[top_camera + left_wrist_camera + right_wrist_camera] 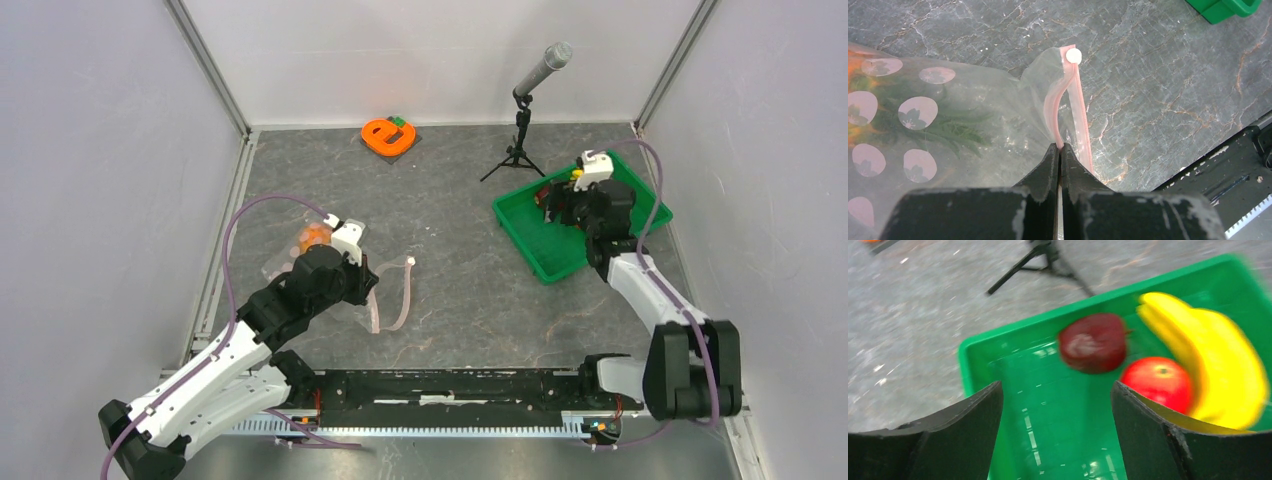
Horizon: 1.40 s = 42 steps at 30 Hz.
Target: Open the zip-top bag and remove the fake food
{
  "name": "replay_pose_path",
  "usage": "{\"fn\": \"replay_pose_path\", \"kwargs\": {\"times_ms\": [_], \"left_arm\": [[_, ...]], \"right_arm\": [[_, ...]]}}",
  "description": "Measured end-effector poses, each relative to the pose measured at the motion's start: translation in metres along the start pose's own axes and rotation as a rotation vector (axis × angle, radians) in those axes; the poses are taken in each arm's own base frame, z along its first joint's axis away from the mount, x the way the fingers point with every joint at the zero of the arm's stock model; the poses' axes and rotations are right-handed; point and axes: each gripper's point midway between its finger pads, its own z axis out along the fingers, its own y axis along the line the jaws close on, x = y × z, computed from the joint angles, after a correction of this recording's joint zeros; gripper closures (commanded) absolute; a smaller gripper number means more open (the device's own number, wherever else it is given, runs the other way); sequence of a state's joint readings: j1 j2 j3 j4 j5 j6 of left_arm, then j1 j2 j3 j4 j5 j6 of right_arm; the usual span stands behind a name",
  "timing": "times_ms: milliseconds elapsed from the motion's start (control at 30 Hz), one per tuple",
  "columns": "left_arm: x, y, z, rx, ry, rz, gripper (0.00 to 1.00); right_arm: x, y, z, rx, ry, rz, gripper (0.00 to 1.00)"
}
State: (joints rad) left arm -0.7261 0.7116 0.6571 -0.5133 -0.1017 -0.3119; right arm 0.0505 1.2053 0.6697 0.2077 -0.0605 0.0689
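The clear zip-top bag (948,125) with pink dots lies at the table's left (385,300), its mouth open. My left gripper (1059,148) is shut on its pink zip strip (1055,100). The orange pineapple (313,237) with green leaves (948,127) is still inside the bag. My right gripper (1055,405) is open and empty above the green tray (545,255). In the tray lie the dark maroon fruit (1093,342), the red apple (1158,382) and the yellow banana bunch (1213,365).
An orange "e"-shaped object (388,136) lies at the back. A microphone on a small black tripod (520,130) stands beside the tray's far left corner. The black base rail (450,390) runs along the near edge.
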Motion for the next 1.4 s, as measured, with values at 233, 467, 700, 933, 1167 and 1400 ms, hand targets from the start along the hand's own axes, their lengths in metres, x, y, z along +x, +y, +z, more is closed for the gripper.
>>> {"fn": "replay_pose_path", "kwargs": {"times_ms": [233,467,700,933,1167,1400], "left_arm": [[0.0,-0.004,0.003,0.02,0.007,-0.001,0.98],[0.001,-0.012,0.007,0.056,0.02,-0.008,0.98],[-0.002,-0.024,0.014,0.102,0.043,-0.034,0.98],[-0.015,-0.038,0.013,0.158,0.03,-0.044,0.98],[-0.022,-0.05,0.014,0.2,0.037,-0.105,0.98],[-0.018,-0.057,0.016,0.225,0.071,-0.138,0.98]], "right_arm": [[0.056,0.086,0.006,-0.333,0.21,0.033,0.07],[0.055,0.206,-0.041,-0.659,0.158,-0.06,0.03],[0.057,0.28,-0.099,-0.886,0.046,-0.117,0.1],[0.058,0.333,-0.135,-1.029,-0.038,-0.168,0.19],[0.094,0.367,-0.141,-1.082,-0.022,-0.224,0.27],[0.116,0.378,-0.129,-1.073,-0.033,-0.27,0.3]]}}
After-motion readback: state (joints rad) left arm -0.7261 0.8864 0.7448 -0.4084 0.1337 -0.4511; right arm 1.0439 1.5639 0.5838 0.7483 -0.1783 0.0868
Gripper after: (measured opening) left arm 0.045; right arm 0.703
